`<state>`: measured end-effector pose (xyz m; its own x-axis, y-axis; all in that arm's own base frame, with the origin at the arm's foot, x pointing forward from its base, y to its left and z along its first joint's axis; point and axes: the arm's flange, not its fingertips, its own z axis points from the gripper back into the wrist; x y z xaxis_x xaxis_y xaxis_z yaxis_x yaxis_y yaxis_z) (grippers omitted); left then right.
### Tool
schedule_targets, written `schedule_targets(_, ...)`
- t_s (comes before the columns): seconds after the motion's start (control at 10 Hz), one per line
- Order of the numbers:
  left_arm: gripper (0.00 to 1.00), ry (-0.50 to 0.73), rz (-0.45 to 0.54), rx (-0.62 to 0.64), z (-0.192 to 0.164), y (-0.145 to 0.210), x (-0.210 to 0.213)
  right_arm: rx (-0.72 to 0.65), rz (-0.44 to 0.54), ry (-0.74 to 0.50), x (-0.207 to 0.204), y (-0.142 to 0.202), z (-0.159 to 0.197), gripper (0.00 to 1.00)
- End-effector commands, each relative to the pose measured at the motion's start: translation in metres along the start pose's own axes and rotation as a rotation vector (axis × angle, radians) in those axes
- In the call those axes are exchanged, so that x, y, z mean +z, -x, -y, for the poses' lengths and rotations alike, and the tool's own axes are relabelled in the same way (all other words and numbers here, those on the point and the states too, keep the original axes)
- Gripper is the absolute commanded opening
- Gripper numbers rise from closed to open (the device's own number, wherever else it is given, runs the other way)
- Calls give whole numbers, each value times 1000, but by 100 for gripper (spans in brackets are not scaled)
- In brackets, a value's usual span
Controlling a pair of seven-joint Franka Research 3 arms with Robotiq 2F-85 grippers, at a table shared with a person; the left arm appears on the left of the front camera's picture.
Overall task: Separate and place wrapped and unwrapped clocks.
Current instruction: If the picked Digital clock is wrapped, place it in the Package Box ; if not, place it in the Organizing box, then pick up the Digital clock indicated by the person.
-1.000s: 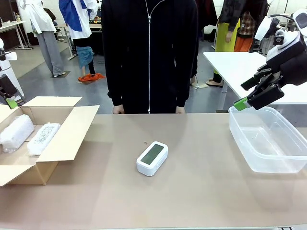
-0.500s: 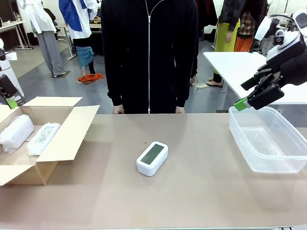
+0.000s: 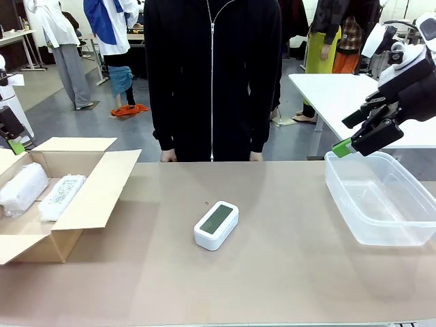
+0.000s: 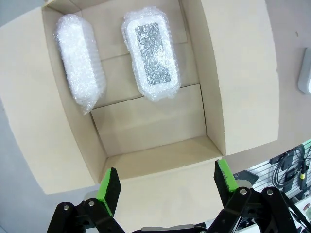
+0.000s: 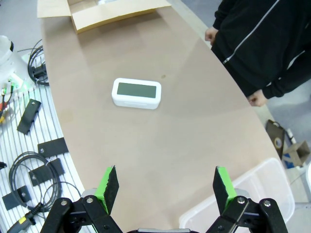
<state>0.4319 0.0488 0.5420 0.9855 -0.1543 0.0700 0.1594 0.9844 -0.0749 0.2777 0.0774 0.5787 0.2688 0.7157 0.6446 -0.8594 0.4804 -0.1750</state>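
The bare white clock (image 3: 216,225) with a grey-green screen lies at the table's middle; it also shows in the right wrist view (image 5: 136,93). Two wrapped clocks (image 3: 24,187) (image 3: 61,197) lie side by side inside the open cardboard box (image 3: 88,197) at the left. From the left wrist, one bundle (image 4: 80,58) is plain white and the other (image 4: 151,53) shows a dark grey patch. My left gripper (image 4: 165,182) hangs open above the box. My right gripper (image 5: 163,184) is open, high over the table's right side, by the clear tub (image 3: 381,197).
A person in a black zip jacket (image 3: 211,75) stands at the far edge, fists (image 3: 168,156) resting near the table. The clear plastic tub is empty. Cables and black parts (image 5: 29,160) lie off the table's near edge.
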Motion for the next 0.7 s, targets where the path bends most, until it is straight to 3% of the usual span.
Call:
schedule_targets(0.0, 100, -3, 12, 0, 0, 1, 1, -2, 9, -20, -2, 0, 0, 100)
schedule_targets(0.6, 100, -3, 12, 0, 0, 1, 1, -2, 9, -20, -2, 0, 0, 100)
